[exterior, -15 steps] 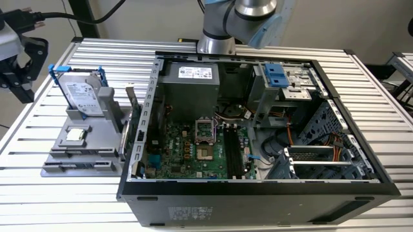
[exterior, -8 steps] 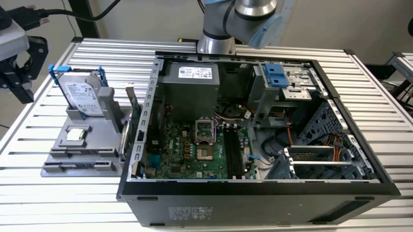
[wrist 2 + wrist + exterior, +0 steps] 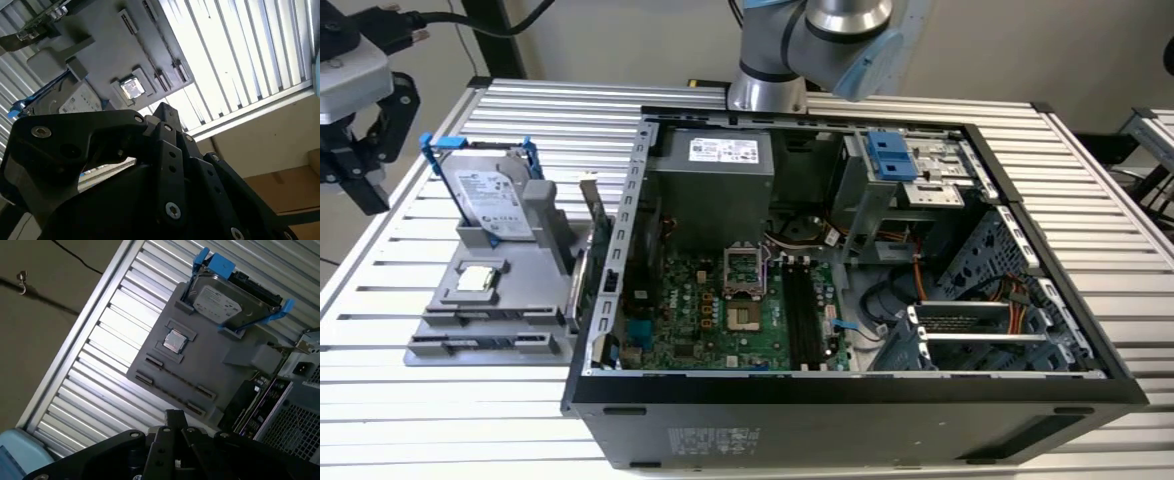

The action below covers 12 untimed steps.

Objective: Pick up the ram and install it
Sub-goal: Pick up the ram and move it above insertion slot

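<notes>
My gripper [image 3: 367, 195] hangs above the table at the exterior view's far left, beside and higher than the grey parts fixture [image 3: 440, 345]. In both wrist views its black fingertips [image 3: 175, 414] [image 3: 162, 107] come together with nothing between them, looking down on the fixture [image 3: 220, 367] from a distance. I cannot make out the ram; it is hidden or out of view. The open computer case [image 3: 854, 385] lies in the middle of the table, its motherboard showing long black memory slots [image 3: 803, 310].
On the fixture stand a silver hard drive with blue rails [image 3: 494, 195] [image 3: 225, 302], a small square chip [image 3: 478, 280] [image 3: 175, 341] and an expansion card [image 3: 583, 265] on edge against the case. The arm's base [image 3: 767, 90] stands behind the case. The table is ribbed aluminium.
</notes>
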Each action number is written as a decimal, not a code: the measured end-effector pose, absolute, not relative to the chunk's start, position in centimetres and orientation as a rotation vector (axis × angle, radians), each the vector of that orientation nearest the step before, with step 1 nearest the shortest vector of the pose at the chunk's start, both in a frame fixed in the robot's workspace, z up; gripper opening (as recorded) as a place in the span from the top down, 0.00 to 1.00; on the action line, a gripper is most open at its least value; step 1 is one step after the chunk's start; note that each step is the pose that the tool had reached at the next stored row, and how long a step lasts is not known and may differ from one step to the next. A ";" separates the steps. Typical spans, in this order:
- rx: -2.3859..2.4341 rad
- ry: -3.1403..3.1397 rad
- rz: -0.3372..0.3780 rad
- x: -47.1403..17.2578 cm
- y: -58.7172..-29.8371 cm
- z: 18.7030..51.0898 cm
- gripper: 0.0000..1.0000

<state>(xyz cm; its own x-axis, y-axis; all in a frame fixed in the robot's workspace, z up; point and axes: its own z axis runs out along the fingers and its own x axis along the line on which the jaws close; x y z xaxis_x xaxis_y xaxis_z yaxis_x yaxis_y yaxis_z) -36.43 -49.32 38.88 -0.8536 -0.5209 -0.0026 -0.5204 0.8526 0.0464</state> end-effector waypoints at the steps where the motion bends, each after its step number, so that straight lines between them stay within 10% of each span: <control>1: 0.866 -3.008 -0.071 -36.4 -49.3 38.9 1.00; 12: 1.068 -2.939 -0.070 -36.4 -49.3 38.9 1.00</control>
<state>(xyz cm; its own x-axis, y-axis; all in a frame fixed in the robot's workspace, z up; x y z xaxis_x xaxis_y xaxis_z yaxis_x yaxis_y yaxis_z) -36.43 -49.32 38.88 -0.7667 -0.6420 -0.0027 -0.6414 0.7658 0.0464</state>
